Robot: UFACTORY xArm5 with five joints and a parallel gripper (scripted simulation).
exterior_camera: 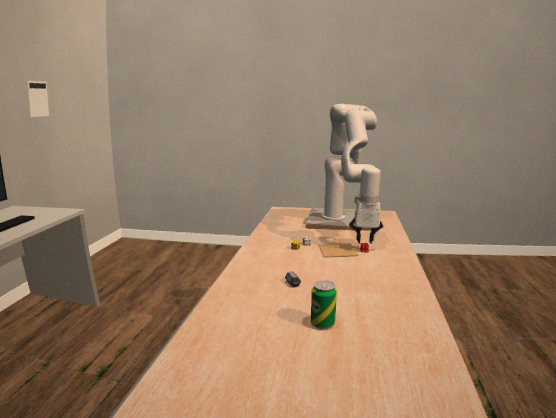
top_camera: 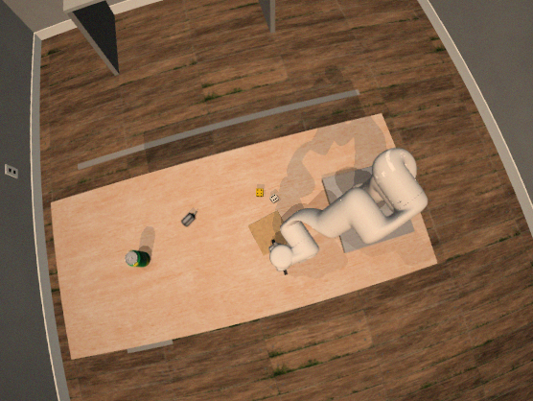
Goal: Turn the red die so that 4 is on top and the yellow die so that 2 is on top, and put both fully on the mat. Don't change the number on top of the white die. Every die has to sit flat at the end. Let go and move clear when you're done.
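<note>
The red die (exterior_camera: 365,247) sits on the table just right of the tan mat (exterior_camera: 339,250), off it. My gripper (exterior_camera: 366,236) hangs straight above the red die with its fingers half spread and nothing between them; the fingertips are just above the die. In the top view my wrist and gripper (top_camera: 280,257) hide the red die, at the near corner of the mat (top_camera: 266,232). The yellow die (top_camera: 259,192) (exterior_camera: 295,245) and the white die (top_camera: 274,198) (exterior_camera: 306,241) sit close together on the table left of the mat, both off it.
A green can (top_camera: 137,258) (exterior_camera: 323,304) stands upright far along the table. A small dark object (top_camera: 188,219) (exterior_camera: 292,278) lies between the can and the dice. My arm's grey base plate (top_camera: 369,211) is at the table's end. A grey desk (exterior_camera: 45,240) stands apart.
</note>
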